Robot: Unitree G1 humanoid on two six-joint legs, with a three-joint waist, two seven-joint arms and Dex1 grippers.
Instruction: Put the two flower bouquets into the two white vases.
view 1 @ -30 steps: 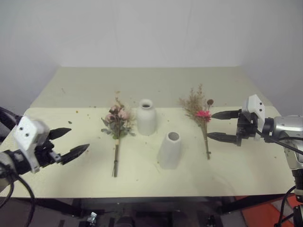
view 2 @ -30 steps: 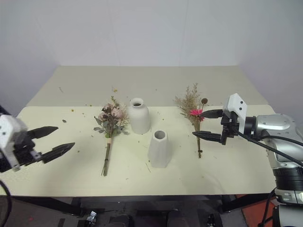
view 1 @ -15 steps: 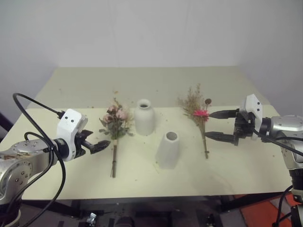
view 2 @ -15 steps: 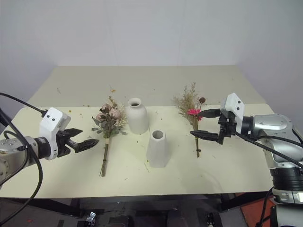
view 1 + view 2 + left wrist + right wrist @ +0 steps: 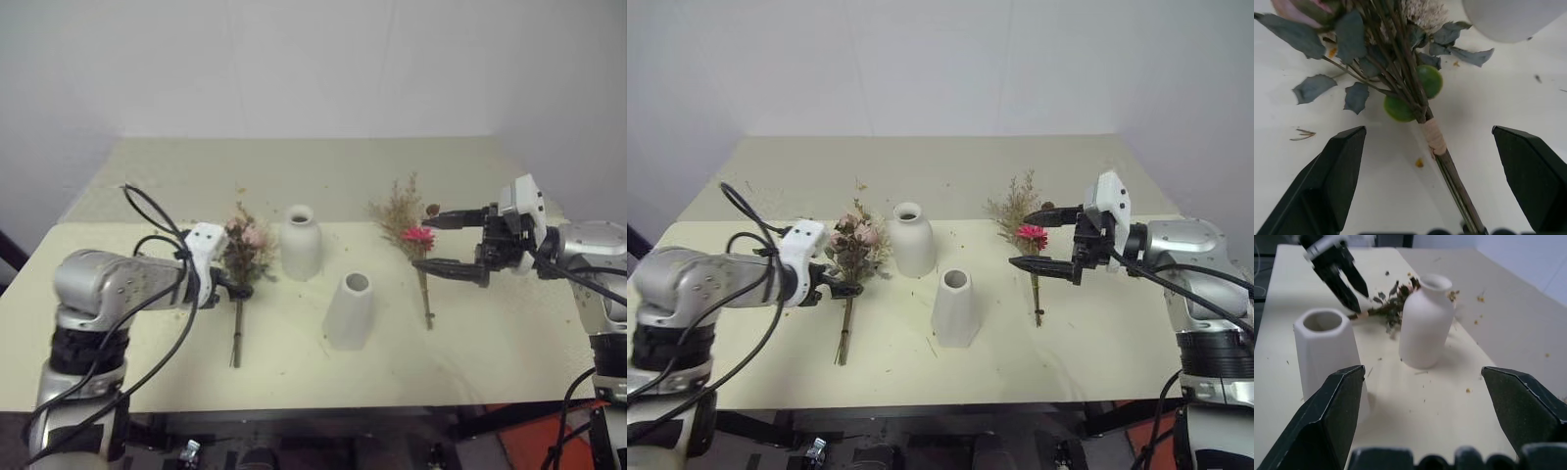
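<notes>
Surface: a pale yellow-green surface (image 5: 147, 196) against a white wall, strewn with dried flower crumbs.
Rose bunch: the pink rose bunch (image 5: 242, 257) lies flat, heads away from the robot, just beside the bottle vase (image 5: 302, 243).
Red-flower bunch: the tan bunch with the red flower (image 5: 412, 240) lies flat on the other side, apart from both vases.
Cone vase: the cone vase (image 5: 350, 310) stands upright nearer the robot, empty, as is the bottle vase.
Left pincer: the left pincer (image 5: 1427, 171) is spread wide and empty, straddling the rose stems at the tan binding (image 5: 1434, 137).
Right pincer: the right pincer (image 5: 446, 242) is wide apart and empty, raised just beside the red flower.
Risk, grip: closing above the binding would likely crush brittle leaves; closing low may let the thin stems slip or splay.
Risk, vases: both look light and narrow-mouthed, so a swinging bunch or arm could tip one, the bottle vase soonest.
Risk, right side: dropping onto the flower head could snap it.
</notes>
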